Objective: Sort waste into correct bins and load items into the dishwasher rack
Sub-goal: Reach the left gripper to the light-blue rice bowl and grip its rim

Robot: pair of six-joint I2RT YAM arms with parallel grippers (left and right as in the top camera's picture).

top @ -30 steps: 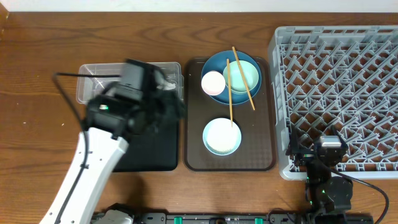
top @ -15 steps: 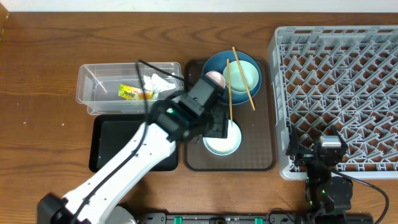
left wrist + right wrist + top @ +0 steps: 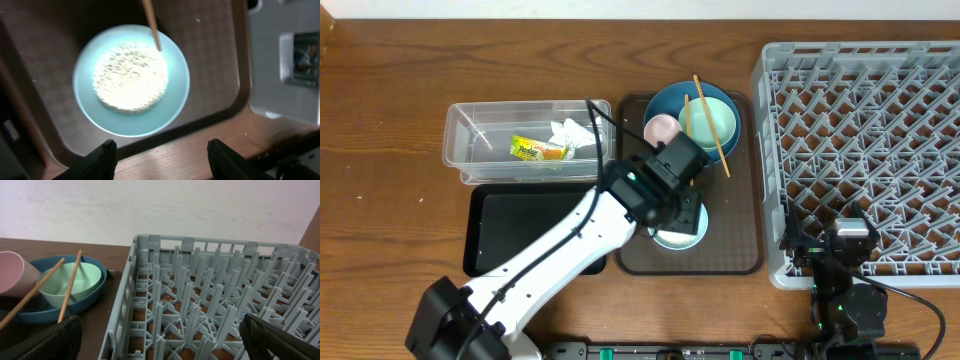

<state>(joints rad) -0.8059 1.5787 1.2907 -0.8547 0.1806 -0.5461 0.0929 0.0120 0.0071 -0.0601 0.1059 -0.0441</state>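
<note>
The left gripper [image 3: 163,152] hangs above the small light blue bowl [image 3: 172,100], fingers spread wide and holding nothing. The bowl sits at the near end of the large brown serving tray [image 3: 740,250] and holds a mound of loose white rice grains [image 3: 131,77]. At the tray's far end, a large dark blue bowl [image 3: 660,102] holds the small mint green bowl [image 3: 715,120] and the pale pink cup [image 3: 663,128]. Of the two thin wooden chopsticks [image 3: 690,150], one reaches from the dark blue bowl to the light blue bowl's rim and the other lies across the mint green bowl. The clear rectangular plastic tub [image 3: 470,140] contains the small green-yellow snack wrapper [image 3: 535,150] and the crumpled white tissue [image 3: 570,135]; the flat black rectangular tray [image 3: 520,230] lies just beside it. The right gripper [image 3: 162,342], fingers spread and empty, rests at the near edge of the large square grey plastic rack [image 3: 860,130].
</note>
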